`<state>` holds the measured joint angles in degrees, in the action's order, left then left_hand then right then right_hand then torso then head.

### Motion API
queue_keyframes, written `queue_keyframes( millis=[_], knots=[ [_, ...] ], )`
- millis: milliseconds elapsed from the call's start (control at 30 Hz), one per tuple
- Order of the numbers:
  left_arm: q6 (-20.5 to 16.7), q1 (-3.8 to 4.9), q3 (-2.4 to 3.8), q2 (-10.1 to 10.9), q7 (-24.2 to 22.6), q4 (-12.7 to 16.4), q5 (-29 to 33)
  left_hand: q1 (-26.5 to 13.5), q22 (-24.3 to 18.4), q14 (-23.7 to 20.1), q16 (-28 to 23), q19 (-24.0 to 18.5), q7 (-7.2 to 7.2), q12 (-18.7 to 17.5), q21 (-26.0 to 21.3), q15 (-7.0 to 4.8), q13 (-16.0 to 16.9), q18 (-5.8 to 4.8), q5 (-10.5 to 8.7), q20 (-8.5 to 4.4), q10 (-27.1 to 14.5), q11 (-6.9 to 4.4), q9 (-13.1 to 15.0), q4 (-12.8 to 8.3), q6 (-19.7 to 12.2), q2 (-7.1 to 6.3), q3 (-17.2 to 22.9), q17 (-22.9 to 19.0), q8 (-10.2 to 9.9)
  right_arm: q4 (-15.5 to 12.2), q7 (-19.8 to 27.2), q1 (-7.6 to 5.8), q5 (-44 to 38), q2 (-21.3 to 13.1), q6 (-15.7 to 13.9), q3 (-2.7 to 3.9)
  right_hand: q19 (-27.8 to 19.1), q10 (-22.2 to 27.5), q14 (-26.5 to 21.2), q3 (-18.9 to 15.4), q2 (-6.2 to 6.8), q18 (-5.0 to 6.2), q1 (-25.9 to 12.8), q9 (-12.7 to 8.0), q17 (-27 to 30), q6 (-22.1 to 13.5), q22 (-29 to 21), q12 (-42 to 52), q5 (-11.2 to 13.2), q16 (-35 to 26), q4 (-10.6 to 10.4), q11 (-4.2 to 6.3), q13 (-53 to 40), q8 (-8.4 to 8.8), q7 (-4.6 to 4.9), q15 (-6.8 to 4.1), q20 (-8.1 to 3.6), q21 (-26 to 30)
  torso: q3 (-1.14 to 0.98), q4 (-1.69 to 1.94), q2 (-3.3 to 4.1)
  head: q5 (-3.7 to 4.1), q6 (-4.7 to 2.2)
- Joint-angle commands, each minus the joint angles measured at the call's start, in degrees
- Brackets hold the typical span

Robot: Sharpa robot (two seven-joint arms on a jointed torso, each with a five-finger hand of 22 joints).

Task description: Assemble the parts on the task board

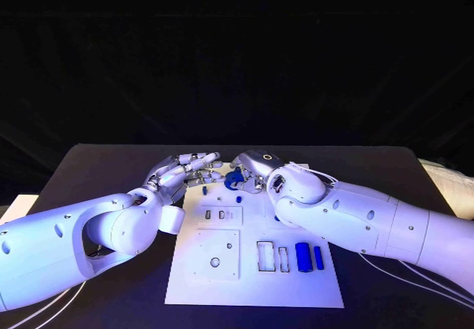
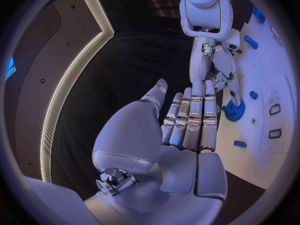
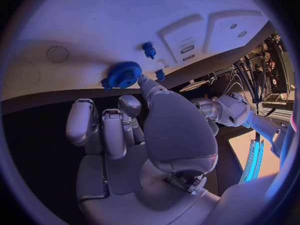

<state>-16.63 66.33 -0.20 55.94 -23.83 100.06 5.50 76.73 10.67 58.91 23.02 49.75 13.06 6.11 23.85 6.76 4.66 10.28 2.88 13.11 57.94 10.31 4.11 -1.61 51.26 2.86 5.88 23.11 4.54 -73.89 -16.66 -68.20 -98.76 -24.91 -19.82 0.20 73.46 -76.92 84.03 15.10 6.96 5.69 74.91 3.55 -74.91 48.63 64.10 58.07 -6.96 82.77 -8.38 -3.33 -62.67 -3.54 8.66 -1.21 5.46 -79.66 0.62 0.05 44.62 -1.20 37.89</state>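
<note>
Both hands met at the upper middle of the frame, over the far end of the white task board [image 1: 252,274] on the black surface [image 1: 109,164]. The left hand [image 1: 185,170] held nothing, fingers straight and together. The right hand [image 1: 259,166] touched a blue gear [image 1: 235,181] with a fingertip, grasping nothing. Two blue pegs [image 1: 309,258] stood lower right on the board

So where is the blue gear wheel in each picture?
Head view: the blue gear sits at the far end of the white task board, between the two hands.
Left wrist view: the gear lies on the board by the right hand.
Right wrist view: the gear is at a fingertip of the right hand.
Shared landmark: the small blue peg beside the gear.
</note>
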Motion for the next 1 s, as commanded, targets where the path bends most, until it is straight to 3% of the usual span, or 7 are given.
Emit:
queue_keyframes(
  millis=[33, 267, 433, 567, 700, 1000],
  knots=[
    [1.1, 0.07, 0.04, -0.1, -0.6, 0.1, 0.1, 0.2, -0.1, -0.4, -0.3, -0.4, 0.71, 0.0, -0.3, 0.06, -0.1, 0.09, 0.1, -0.04, -0.4, -0.05, 0.0, -0.3, -0.3, 0.41, 0.0, 0.0, -0.3, -0.2, -0.3, 0.02, -0.2, -0.1, 0.9, -0.01, -0.1, 0.3, 3.3, -0.5, -0.16, -0.57, -0.7, 0.2, -1.4, 1.1, 0.0, -0.1, -0.1, -0.3, -0.2, -0.09, -0.1, -0.06, -0.03, 0.45, 0.15, 0.3, -0.02, 0.0, 0.01, 0.0, 0.04],
    [1.1, 0.07, 0.04, 0.0, -0.5, 0.0, 0.1, 0.2, -0.1, -0.4, -0.3, -0.4, 0.71, 0.0, -0.3, 0.06, -0.1, 0.09, 0.1, -0.04, -0.4, -0.05, 0.0, -0.3, -0.3, 0.41, 0.0, 0.0, -0.3, -2.0, 0.1, 0.02, 0.4, -1.5, -1.0, -0.01, 0.2, -0.1, 3.4, -1.1, -0.75, -0.66, -1.2, 0.5, -2.0, 3.7, 0.5, 0.7, -0.7, 0.0, -0.8, -0.09, -0.9, -0.59, -0.03, 0.47, 0.2, 0.1, -0.1, -0.04, -0.04, 0.02, 0.04],
    [1.1, 0.07, 0.04, 0.1, -0.5, 0.0, 0.1, 0.2, -0.1, -0.4, -0.3, -0.4, 0.71, 0.0, -0.3, 0.06, -0.1, 0.09, 0.1, -0.04, -0.4, -0.05, 0.0, -0.3, -0.3, 0.41, 0.0, 0.0, -0.3, -2.7, 0.7, 0.02, 2.8, -2.2, 1.7, -0.01, 0.5, -0.5, 3.5, -1.8, -1.16, -0.73, -2.2, 0.5, -2.4, 4.9, 0.8, 1.5, -1.2, 0.2, -1.6, -0.16, -1.7, -0.61, 0.02, 0.52, 0.23, 0.0, -0.08, -0.25, -0.05, -0.1, 0.02],
    [1.0, 0.07, 0.04, 0.0, -0.5, -0.1, 0.1, 0.2, -0.1, -0.4, -0.3, -0.4, 0.71, 0.0, -0.3, 0.06, -0.1, 0.09, 0.1, -0.04, -0.4, -0.05, 0.0, -0.3, -0.3, 0.41, 0.0, 0.0, -0.3, -2.3, 0.3, 0.02, 4.2, -1.9, 3.7, -0.01, 0.5, -0.7, 3.6, -3.0, -1.97, -0.73, -4.7, 0.3, -2.5, 4.6, 0.9, 2.0, -1.4, 0.3, -3.6, -0.31, -2.2, -0.09, 0.12, 0.64, 0.32, 0.0, -0.06, 0.01, 0.0, 0.1, 0.04],
    [1.1, 0.07, 0.04, -0.1, -0.5, -0.1, 0.1, 0.2, -0.1, -0.4, -0.3, -0.4, 0.71, 0.0, -0.3, 0.06, -0.1, 0.09, 0.1, -0.04, -0.4, -0.05, 0.0, -0.3, -0.3, 0.41, 0.0, 0.0, -0.3, -1.9, -0.5, 0.02, 4.5, -1.5, 4.3, -0.01, 0.6, -1.0, 3.6, -3.0, -2.38, -0.76, -4.7, 0.3, -2.9, 4.3, 1.0, 2.9, -1.5, 0.6, -3.7, -0.3, -3.0, 0.01, 0.1, 0.65, 0.34, -0.1, -0.05, 0.14, 0.0, 0.12, -0.04],
    [1.1, 0.07, 0.04, 0.0, -0.5, -0.1, 0.1, 0.2, -0.1, -0.4, -0.3, -0.4, 0.71, 0.0, -0.3, 0.06, -0.1, 0.09, 0.1, -0.04, -0.4, -0.05, 0.0, -0.3, -0.3, 0.41, 0.0, 0.0, -0.3, -0.3, -1.9, 0.02, 4.4, -0.5, 5.5, -0.01, 0.5, -0.9, 3.6, -3.1, -2.57, -0.73, -4.5, 0.1, -2.9, 3.5, 0.9, 2.9, -1.5, 0.6, -3.6, -0.35, -3.1, 0.13, 0.15, 0.68, 0.37, 0.0, 0.0, 0.07, 0.03, 0.03, 0.05]
  ],
)
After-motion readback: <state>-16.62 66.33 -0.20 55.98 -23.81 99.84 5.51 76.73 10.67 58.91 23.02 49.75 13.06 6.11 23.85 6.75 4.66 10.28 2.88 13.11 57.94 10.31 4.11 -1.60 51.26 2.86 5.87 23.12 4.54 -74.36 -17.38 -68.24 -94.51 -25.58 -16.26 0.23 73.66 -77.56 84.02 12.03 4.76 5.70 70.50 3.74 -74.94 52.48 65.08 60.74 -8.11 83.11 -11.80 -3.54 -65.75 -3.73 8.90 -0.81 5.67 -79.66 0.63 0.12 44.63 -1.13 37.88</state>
